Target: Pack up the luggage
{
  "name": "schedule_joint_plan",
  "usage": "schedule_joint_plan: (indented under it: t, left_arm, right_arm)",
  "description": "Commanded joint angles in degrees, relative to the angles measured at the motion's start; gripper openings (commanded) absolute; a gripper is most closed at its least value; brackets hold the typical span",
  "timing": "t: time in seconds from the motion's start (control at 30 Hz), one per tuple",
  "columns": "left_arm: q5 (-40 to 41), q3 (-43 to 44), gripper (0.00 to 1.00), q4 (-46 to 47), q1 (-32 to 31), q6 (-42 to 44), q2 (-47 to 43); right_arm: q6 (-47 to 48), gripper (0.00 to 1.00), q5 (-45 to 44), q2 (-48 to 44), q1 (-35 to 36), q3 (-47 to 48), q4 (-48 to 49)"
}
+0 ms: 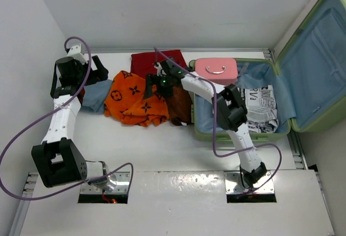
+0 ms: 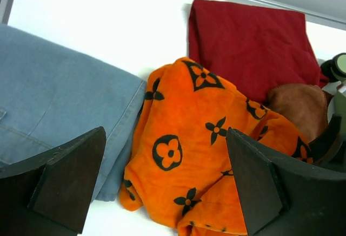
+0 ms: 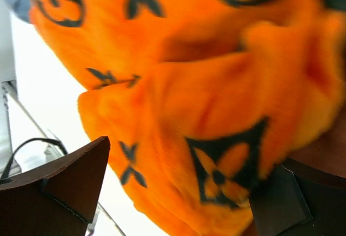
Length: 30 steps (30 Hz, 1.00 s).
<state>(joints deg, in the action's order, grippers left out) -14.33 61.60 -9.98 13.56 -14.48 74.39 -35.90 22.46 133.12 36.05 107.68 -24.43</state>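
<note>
- The luggage (image 1: 232,135) lies open along the right edge of the tabletop, with its lid tipped up against the right-hand wall. There's a black-and-white printed garment (image 1: 262,109) in the lined half, and a small pink case (image 1: 216,71) sits at its far rim.
- The rest of the clothes are out on the table. An orange cloth with black flowers (image 1: 132,103) sits mid-table toward the far edge, with a red cloth (image 1: 151,63) behind it against the far edge. Some denim (image 1: 100,92) is over by the far-left corner, and a brown piece (image 1: 181,106) lies just beside the luggage's left wall.
- The right gripper (image 1: 153,87) reaches leftward onto the orange cloth. Its wrist view is blurry, but the jaws stand wide apart with orange fabric bunched up between them, so nothing is pinched yet.
- The left gripper (image 1: 96,74) hangs above the denim near the far-left corner. Its jaws are spread too and it's carrying nothing.
- My read is that we're mid-pack, at the "grab the next garment" step, and the orange one is it.
- For the next move, I'd say the right jaws need to close on a good fat fold. Then the cloth has to be lifted clear of the brown piece and carried right, over the luggage wall.
- That fabric looks floppy, so a trailing corner could snag the rim or drag the brown cloth along.
</note>
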Motion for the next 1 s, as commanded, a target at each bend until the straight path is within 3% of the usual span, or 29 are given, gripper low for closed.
schedule_joint_plan:
  t: [0.0, 0.17, 0.23, 0.3, 0.33, 0.4, 0.57, 0.7, 0.83, 0.97]
  left_arm:
    - [-1.58, -0.43, 0.98, 0.66, 0.94, -0.90, -2.06]
    - [-1.58, -0.96, 0.98, 0.13, 1.47, -0.90, -2.06]
    - [-1.58, -0.96, 0.98, -0.39, 1.47, -0.90, -2.06]
    - [-1.58, -0.96, 0.98, -0.39, 1.47, -0.90, -2.06]
    - [-1.06, -0.96, 0.98, -0.39, 1.47, -0.90, -2.06]
    - [-1.05, -0.96, 0.98, -0.39, 1.47, -0.38, -2.06]
    - [-0.53, -0.96, 0.98, -0.39, -0.28, -0.37, -1.44]
    - [-1.05, 0.18, 0.98, 0.22, -1.35, 0.15, -0.83]
    - [-2.28, 1.41, 0.98, 0.74, -2.39, 0.68, 0.49]
    - [-2.28, 2.64, 0.98, 1.28, -3.54, 0.68, 1.89]
  right_arm:
    - [-3.47, 1.00, -0.92, 1.61, 2.09, 3.33, 3.41]
    - [-3.21, 1.00, -2.76, 5.21, 4.29, 2.63, 4.12]
    - [-2.60, 0.95, -3.73, 6.18, 4.03, 2.45, 4.12]
    - [-0.58, 0.68, -5.31, 7.06, 4.20, 1.92, 4.21]
    - [1.69, 0.35, -5.58, 6.98, 3.68, 1.31, 4.12]
    - [3.02, 0.03, -5.24, 5.93, 3.24, 0.61, 4.56]
    - [9.18, 0.00, 1.25, -4.69, -2.03, -3.87, 4.65]
    - [14.43, 0.00, 5.13, -21.79, -7.65, -7.04, 3.25]
    - [23.05, 0.00, 3.83, -33.58, -17.56, -6.60, -6.49]
    - [32.01, 0.00, -0.04, -39.68, -29.18, -6.25, -21.33]
